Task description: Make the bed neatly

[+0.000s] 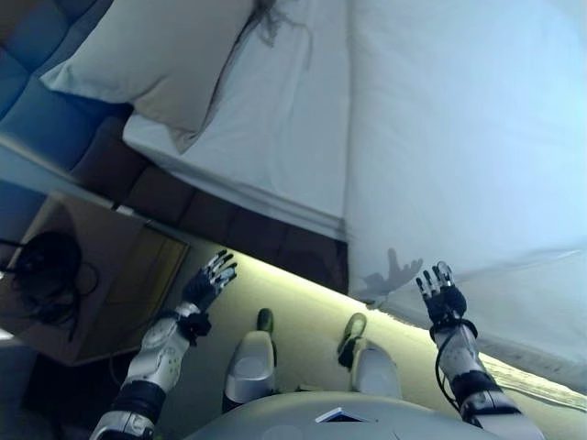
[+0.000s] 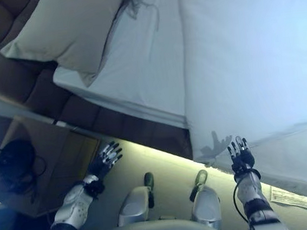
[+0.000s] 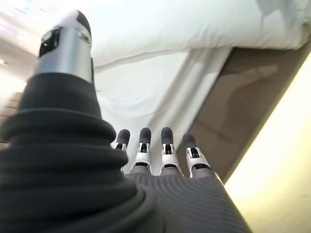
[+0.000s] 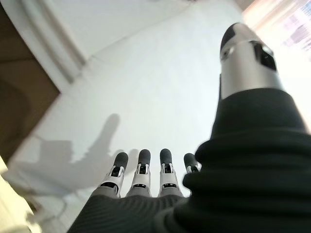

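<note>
A bed with a white sheet and a white duvet lies ahead; the duvet covers the right part and hangs over the bed's near side. A white pillow lies at the head, at the upper left. My left hand is open and empty, held above the floor near the dark bed base. My right hand is open and empty, just short of the duvet's hanging edge. Both wrist views show straight fingers holding nothing.
A brown nightstand with a dark corded object stands at the left beside a padded headboard. A light strip glows along the floor under the bed base.
</note>
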Robot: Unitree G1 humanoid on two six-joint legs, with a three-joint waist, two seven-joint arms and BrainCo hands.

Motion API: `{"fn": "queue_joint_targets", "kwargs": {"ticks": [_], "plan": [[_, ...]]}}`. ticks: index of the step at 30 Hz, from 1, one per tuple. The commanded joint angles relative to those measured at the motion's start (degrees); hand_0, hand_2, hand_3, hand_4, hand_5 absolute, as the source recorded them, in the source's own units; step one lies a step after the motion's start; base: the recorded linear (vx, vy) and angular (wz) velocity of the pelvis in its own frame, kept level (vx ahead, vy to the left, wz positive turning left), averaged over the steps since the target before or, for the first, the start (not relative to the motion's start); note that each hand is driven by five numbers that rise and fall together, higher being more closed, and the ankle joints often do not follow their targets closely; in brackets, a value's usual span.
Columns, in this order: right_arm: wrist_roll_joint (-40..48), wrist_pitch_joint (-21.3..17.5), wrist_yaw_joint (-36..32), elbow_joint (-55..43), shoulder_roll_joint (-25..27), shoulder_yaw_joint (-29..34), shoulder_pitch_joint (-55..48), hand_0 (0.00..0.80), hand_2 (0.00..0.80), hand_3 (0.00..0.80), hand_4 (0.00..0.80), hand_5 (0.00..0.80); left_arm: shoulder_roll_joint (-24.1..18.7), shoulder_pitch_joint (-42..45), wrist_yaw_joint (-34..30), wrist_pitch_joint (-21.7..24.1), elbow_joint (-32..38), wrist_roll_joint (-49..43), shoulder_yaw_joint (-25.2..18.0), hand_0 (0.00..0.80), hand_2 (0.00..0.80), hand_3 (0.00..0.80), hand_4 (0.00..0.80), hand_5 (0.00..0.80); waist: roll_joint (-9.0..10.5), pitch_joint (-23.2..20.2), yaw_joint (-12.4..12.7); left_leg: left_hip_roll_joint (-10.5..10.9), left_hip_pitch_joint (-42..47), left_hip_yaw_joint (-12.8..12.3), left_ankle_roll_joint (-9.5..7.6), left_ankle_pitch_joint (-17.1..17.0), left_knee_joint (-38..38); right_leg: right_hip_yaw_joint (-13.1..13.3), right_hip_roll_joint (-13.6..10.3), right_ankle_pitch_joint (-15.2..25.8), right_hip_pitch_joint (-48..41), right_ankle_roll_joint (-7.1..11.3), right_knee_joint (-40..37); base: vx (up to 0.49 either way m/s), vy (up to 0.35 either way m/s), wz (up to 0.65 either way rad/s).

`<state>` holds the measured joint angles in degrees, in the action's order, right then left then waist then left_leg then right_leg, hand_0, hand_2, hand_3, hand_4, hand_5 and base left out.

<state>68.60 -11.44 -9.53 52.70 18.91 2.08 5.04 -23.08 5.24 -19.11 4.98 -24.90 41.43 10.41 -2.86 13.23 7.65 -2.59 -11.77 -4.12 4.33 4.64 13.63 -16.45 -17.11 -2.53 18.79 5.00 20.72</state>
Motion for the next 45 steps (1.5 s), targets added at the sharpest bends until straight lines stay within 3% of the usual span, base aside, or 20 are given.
{"fn": "queue_joint_targets", "kwargs": {"ticks": [1,3,5,7,12,13,18,22,23,28,39,45], "plan": [[-1.5,0.6,-2.9,4.2,3.6,3.5,0.3,0.0,0.0,0.0,0.0,0.0,-3.6,1.0,2.1,3.2,5.9,3.2,3.2,0.0,0.0,0.0,0.0,0.0,-0.49,1.1,-0.9,-0.4,-5.8,2.0,-2.98,-0.5,4.9,5.0,-4.4,4.6,1.4,4.41,0.0,0.001,-0.144,-0.02],[-0.2,0.2,-6.0,9.8,4.6,4.6,2.5,0.0,0.0,0.0,0.0,0.0,-4.6,-1.5,2.7,3.7,5.1,4.6,3.6,0.0,0.0,0.0,0.0,0.0,-0.72,2.9,-0.6,-1.1,-9.4,3.2,-2.69,-0.1,7.5,4.9,-4.2,4.9,3.5,4.85,0.3,-0.161,-0.238,0.13],[2.9,1.3,-8.0,14.8,7.1,6.0,5.8,0.0,0.0,0.0,0.0,0.0,-5.6,-5.5,2.4,3.9,3.4,5.3,4.4,0.0,0.0,0.0,0.0,0.0,-1.37,5.4,0.1,-2.2,-12.8,4.8,-1.37,-1.1,8.1,3.6,-4.0,4.9,5.1,5.04,0.3,-0.228,-0.283,0.39],[5.8,1.6,-6.6,15.7,8.2,6.2,8.2,0.0,0.0,0.0,0.0,0.0,-5.6,-6.8,2.6,3.8,3.2,5.1,5.5,0.0,0.0,0.0,0.0,0.0,-1.94,7.0,1.0,-2.9,-14.7,5.8,-0.44,-2.1,7.8,2.3,-4.5,4.9,6.5,5.26,0.7,-0.113,-0.194,0.32],[11.4,4.3,-4.3,17.3,12.6,10.5,11.5,0.0,0.0,0.0,0.0,0.0,-5.5,-7.0,2.8,3.5,4.7,4.5,7.1,0.0,0.0,0.0,0.0,0.0,-3.39,8.7,1.6,-3.6,-17.2,5.4,0.57,-3.7,6.7,1.2,-6.5,4.1,10.2,5.66,3.4,-0.022,-0.017,0.14],[13.0,4.7,-3.4,18.3,14.0,12.0,11.9,0.0,0.0,0.0,0.0,0.0,-5.5,-6.6,2.8,3.3,5.2,5.2,7.3,0.0,0.0,0.0,0.0,0.0,-3.84,8.5,1.6,-3.7,-17.0,5.3,0.95,-2.2,7.1,1.8,-6.8,2.4,10.5,6.46,4.7,0.118,0.073,0.1],[12.8,5.9,-1.9,22.3,19.6,15.1,13.3,0.0,0.0,0.0,0.0,0.0,-6.1,-6.2,4.4,1.9,8.9,6.8,8.6,0.0,0.0,0.0,0.0,0.0,-5.4,9.4,1.8,-2.5,-18.5,5.1,0.57,-1.0,9.7,3.9,-8.5,1.3,13.9,6.68,8.6,0.062,0.069,0.08],[13.0,6.6,-0.2,23.0,22.8,15.8,14.9,0.0,0.0,0.0,0.0,0.0,-6.7,-6.3,5.5,1.4,10.0,7.4,8.7,0.0,0.0,0.0,0.0,0.0,-5.91,10.4,1.7,-2.5,-20.3,4.8,0.4,-0.6,11.5,4.9,-8.6,1.1,15.6,6.55,9.7,0.016,0.0,0.03],[12.2,6.9,1.4,23.2,23.9,16.3,15.3,0.0,0.0,0.0,0.0,0.0,-6.9,-6.3,5.5,1.8,9.8,7.6,8.7,0.0,0.0,0.0,0.0,0.0,-6.01,11.1,1.6,-2.3,-21.4,4.4,0.12,-1.7,11.8,4.6,-8.5,2.2,16.5,5.82,9.4,-0.061,0.004,-0.03],[12.1,7.9,4.1,25.3,27.8,17.5,15.8,0.0,0.0,0.0,0.0,0.0,-7.2,-5.8,5.7,2.7,9.5,8.0,9.2,0.0,0.0,0.0,0.0,0.0,-6.78,12.0,1.6,-1.9,-21.7,4.5,0.18,-0.3,12.5,5.7,-8.2,1.1,16.9,6.49,10.2,0.082,0.011,-0.01],[10.8,10.9,5.3,24.4,33.7,16.8,21.1,0.0,0.0,0.0,0.0,0.0,-8.3,-5.9,5.2,1.7,10.4,8.8,7.8,0.0,0.0,0.0,0.0,0.0,-7.87,13.5,2.5,-1.3,-22.6,4.0,-0.09,-2.1,10.9,4.9,-8.5,1.7,17.2,6.56,9.3,0.037,-0.011,0.0],[8.0,12.9,0.4,23.3,35.6,14.5,25.7,0.0,0.0,0.0,0.0,0.0,-8.4,-6.3,4.2,2.2,11.2,9.9,7.5,0.0,0.0,0.0,0.0,0.0,-9.03,13.7,3.5,-0.6,-22.7,4.3,-0.15,-4.6,7.7,4.1,-8.4,1.8,17.4,6.62,8.0,0.014,-0.007,0.06]]}}
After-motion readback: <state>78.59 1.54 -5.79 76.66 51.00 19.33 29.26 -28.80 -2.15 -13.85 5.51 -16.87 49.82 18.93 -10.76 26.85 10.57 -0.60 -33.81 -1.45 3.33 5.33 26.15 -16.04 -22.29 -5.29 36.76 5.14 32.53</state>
